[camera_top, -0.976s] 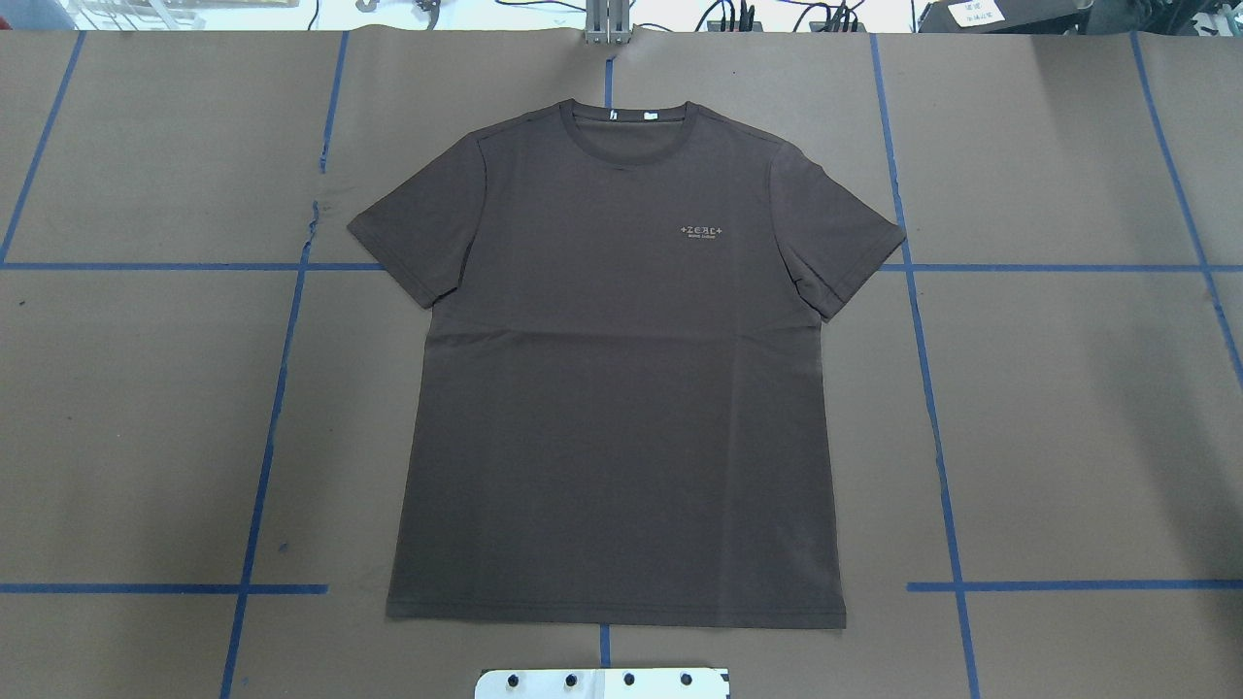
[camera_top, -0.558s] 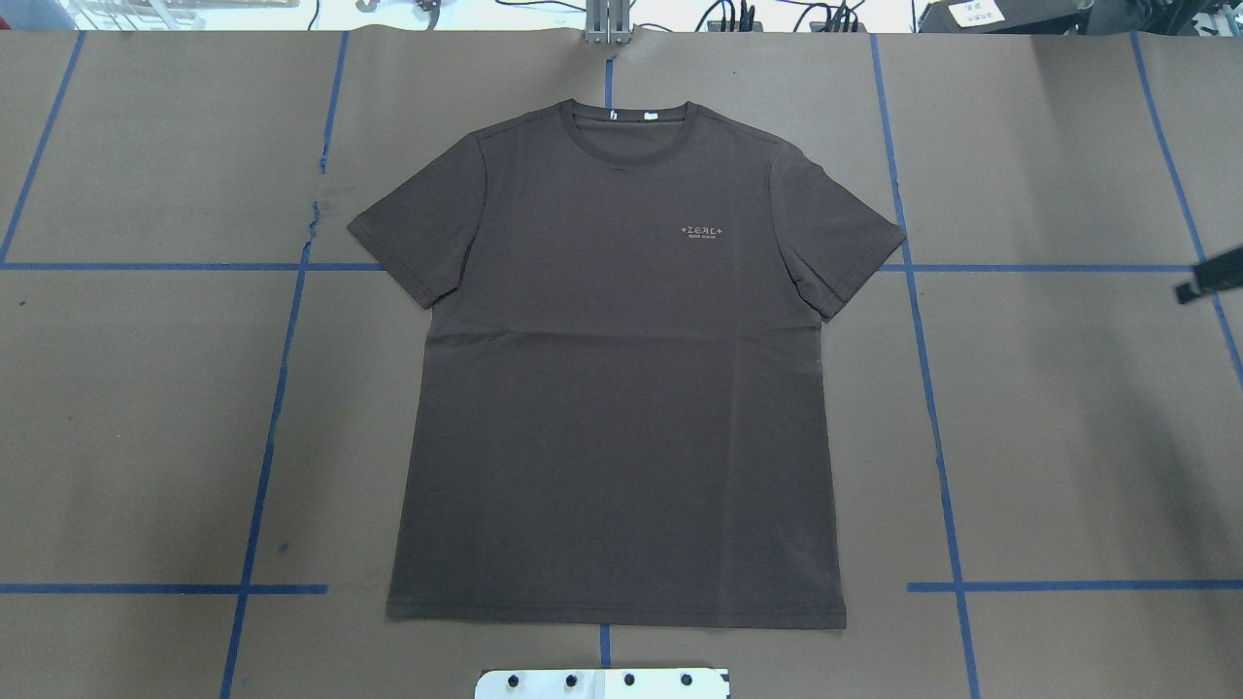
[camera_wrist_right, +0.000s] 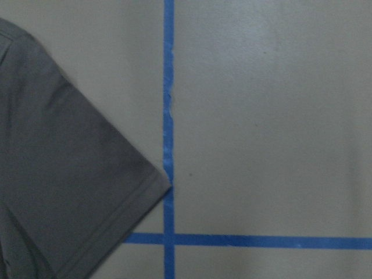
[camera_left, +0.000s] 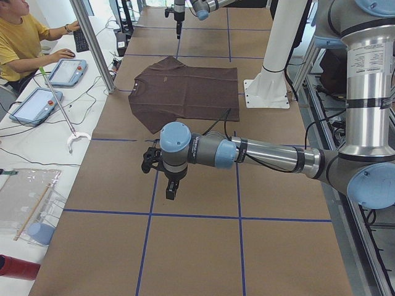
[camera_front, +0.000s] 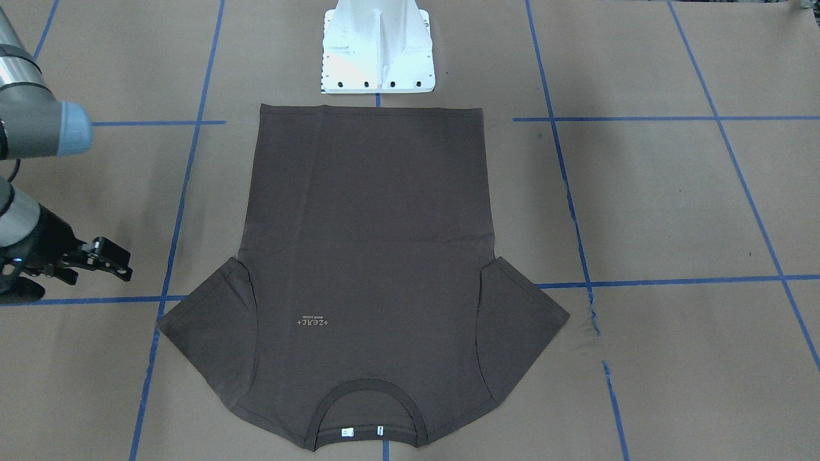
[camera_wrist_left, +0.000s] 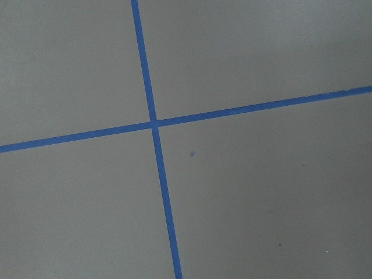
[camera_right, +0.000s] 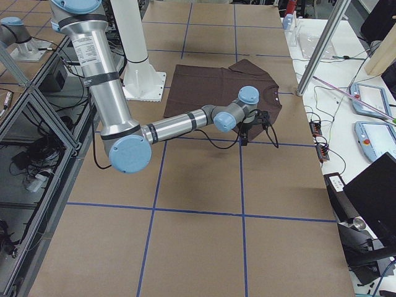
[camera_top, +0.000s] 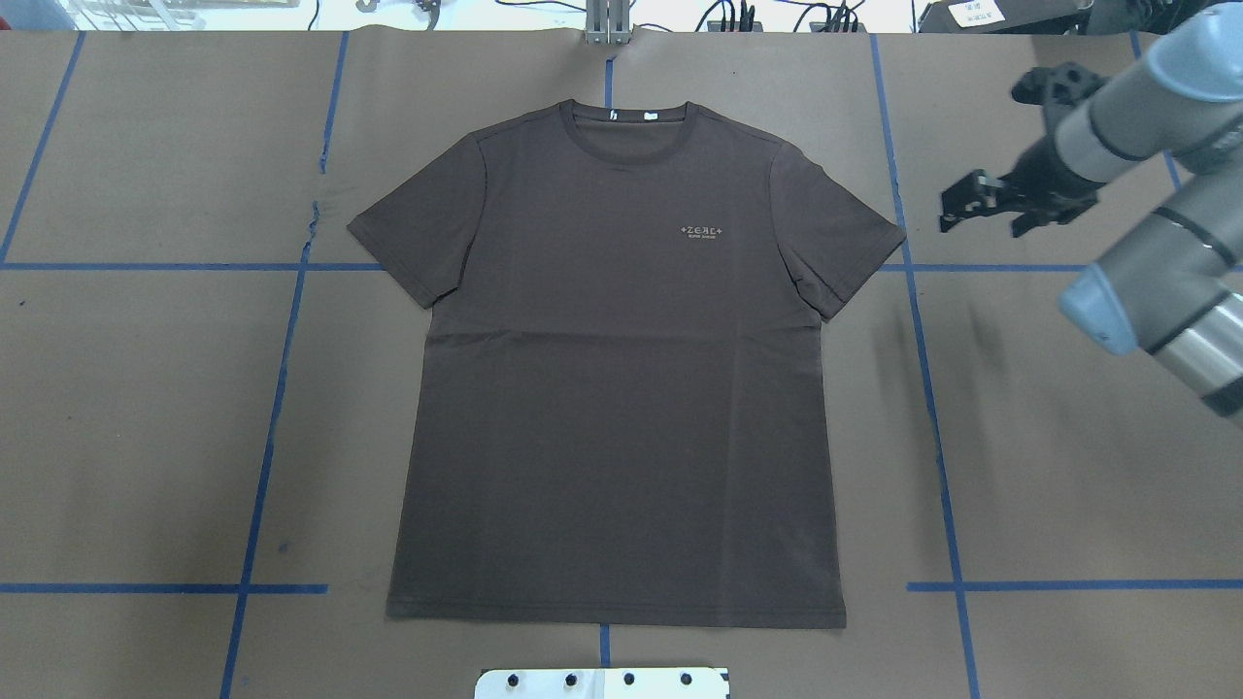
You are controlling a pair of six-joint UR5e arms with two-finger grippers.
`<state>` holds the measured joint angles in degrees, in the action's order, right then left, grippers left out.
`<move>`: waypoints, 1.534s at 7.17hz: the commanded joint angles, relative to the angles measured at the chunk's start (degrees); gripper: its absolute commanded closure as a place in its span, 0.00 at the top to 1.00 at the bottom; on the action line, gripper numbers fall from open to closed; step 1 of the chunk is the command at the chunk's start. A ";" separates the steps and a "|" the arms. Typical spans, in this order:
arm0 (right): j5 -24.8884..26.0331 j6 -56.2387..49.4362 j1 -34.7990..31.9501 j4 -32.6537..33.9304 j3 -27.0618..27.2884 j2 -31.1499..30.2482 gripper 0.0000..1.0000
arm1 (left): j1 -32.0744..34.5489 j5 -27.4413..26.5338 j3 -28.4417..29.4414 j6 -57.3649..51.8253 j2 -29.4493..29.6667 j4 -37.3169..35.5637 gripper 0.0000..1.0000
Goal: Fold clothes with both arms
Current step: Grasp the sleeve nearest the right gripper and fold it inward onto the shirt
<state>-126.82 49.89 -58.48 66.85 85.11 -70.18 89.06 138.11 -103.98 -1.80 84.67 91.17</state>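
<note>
The dark brown T-shirt [camera_top: 621,388] lies flat and front up on the brown table, collar [camera_top: 629,118] at the far edge; it also shows in the front-facing view [camera_front: 365,256]. My right gripper [camera_top: 957,202] hangs above the table just right of the shirt's right sleeve [camera_top: 840,233], apart from it, and its jaws look open and empty. It also shows in the front-facing view [camera_front: 122,262]. The right wrist view shows that sleeve's corner [camera_wrist_right: 70,174]. My left gripper [camera_left: 171,188] shows only in the exterior left view, over bare table away from the shirt; I cannot tell if it is open.
Blue tape lines [camera_top: 923,388] grid the brown paper table. The white pedestal base [camera_front: 377,51] stands at the hem's side. An operator [camera_left: 18,37] sits beside tablets [camera_left: 65,71] at a side table. A metal post [camera_left: 92,43] stands near the shirt's collar side.
The right arm has come in from the overhead view's right edge and moved left, to just beside the right sleeve. The shirt has not moved.
</note>
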 commanded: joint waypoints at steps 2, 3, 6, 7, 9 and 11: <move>8.65 14.69 4.15 -9.89 -11.98 7.68 0.96 | 0.06 2.16 0.09 0.22 -0.20 -0.03 1.00; 9.22 16.28 4.68 -9.81 -12.16 7.69 0.95 | 0.06 3.04 0.18 0.22 -0.46 -0.03 1.00; 9.84 18.75 6.62 -9.81 -13.48 7.78 0.88 | 0.06 3.05 0.18 0.22 -0.47 -0.12 1.00; 9.84 18.76 6.62 -9.72 -14.18 7.78 0.85 | 0.06 3.05 0.18 0.22 -0.47 -0.12 1.00; 9.84 18.93 6.62 -9.63 -14.27 7.69 0.46 | 0.06 3.05 0.27 0.22 -0.47 -0.03 1.00; 9.84 19.02 6.53 -9.63 -14.18 7.77 0.00 | 0.06 3.05 0.18 0.22 -0.47 -0.03 1.00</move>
<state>-116.98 68.82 -51.94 57.23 70.90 -62.46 89.12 141.15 -103.76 -1.58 84.20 91.13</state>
